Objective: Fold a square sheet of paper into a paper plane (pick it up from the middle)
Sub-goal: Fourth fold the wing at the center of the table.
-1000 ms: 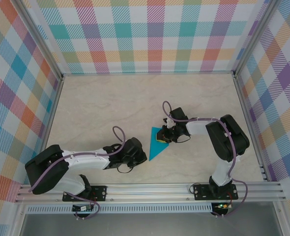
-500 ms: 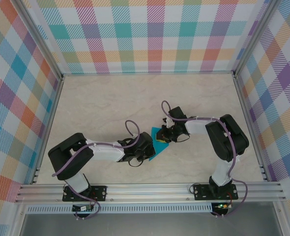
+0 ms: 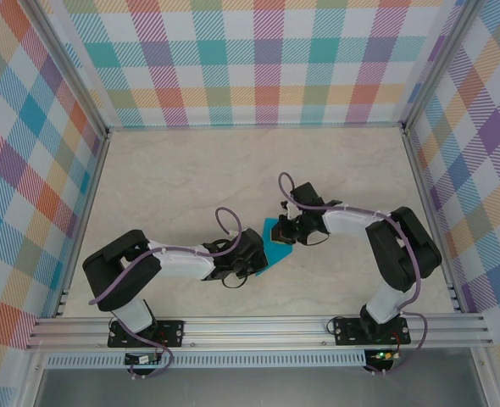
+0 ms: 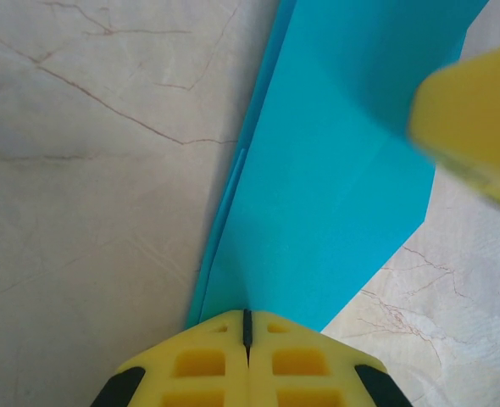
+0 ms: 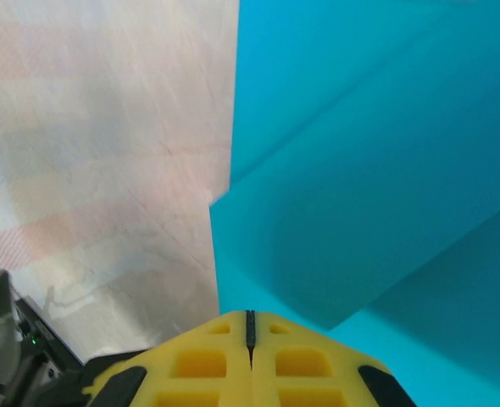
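top external view: one marbled beige tabletop (image 3: 174, 186) is enclosed by three plaid-patterned walls (image 3: 258, 59). two white-and-black robot arms reach inward from the near edge. one thin teal-blue sheet of paper (image 3: 275, 252), folded smaller than a square and ending in a point toward the near edge, lies flat on the tabletop just right of centre. it sits between the two grippers. the left gripper (image 3: 254, 261) is over the sheet's lower left edge. the right gripper (image 3: 284, 231) is over its upper right part. the finger spacing is too small to read in this view.

left wrist view: the two yellow fingers (image 4: 208, 365) of the left gripper (image 4: 247, 318) are pressed together, with one thin dark seam between them and nothing in the seam. the fingertips meet the narrow near end of the sheet of paper (image 4: 335, 170). whether they bear on it cannot be told. stacked layer edges show along the sheet's left side. one blurred yellow finger of the right gripper (image 4: 475, 119) stands over the sheet's far right corner.

right wrist view: the two yellow fingers (image 5: 301, 365) of the right gripper (image 5: 250, 320) are likewise together, with nothing in the seam. the sheet of paper (image 5: 360, 170) lies ahead and to the right, with one folded flap overlapping the layer beneath. bare tabletop (image 5: 106, 127) lies to the left.
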### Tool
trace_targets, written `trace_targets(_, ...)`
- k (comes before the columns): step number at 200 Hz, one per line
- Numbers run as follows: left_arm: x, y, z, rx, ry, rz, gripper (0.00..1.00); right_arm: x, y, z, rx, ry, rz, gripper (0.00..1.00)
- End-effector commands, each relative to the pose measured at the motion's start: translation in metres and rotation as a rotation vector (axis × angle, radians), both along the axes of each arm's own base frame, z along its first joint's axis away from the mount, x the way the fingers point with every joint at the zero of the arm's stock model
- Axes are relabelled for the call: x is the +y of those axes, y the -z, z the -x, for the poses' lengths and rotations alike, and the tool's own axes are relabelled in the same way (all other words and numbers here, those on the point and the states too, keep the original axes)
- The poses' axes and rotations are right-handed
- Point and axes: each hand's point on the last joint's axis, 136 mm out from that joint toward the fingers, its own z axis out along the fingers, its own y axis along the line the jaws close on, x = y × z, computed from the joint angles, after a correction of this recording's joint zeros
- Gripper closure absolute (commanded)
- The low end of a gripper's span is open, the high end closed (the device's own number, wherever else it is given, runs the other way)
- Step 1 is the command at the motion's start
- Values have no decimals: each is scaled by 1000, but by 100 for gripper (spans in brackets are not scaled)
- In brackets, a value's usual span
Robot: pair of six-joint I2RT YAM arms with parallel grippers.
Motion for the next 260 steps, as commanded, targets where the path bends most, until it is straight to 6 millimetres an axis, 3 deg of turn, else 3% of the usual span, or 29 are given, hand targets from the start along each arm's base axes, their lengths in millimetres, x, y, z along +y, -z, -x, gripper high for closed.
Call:
trace_targets(1, 25, 28, 14, 49, -5, -119, 100, 14, 9, 16, 42, -35, -52, 96)
trace_targets(26, 25, 30, 15, 56, -2, -120, 100, 15, 17, 22, 53, -45, -37, 96)
trace_targets(39, 25, 31, 16, 59, 0, -121, 100, 6, 27, 21, 48, -28, 30, 96)
trace_targets(80, 27, 33, 18, 68, 1, -129, 100, -17, 46, 1, 42, 36, 143, 95)
trace_targets(171, 26, 36, 20, 76, 12, -130, 100, -35, 25, -60, -5, 106, 64, 92)
trace_targets(260, 24, 39, 25, 87, 26, -129, 100, -69, 29, -103, -33, 197, 39, 89)
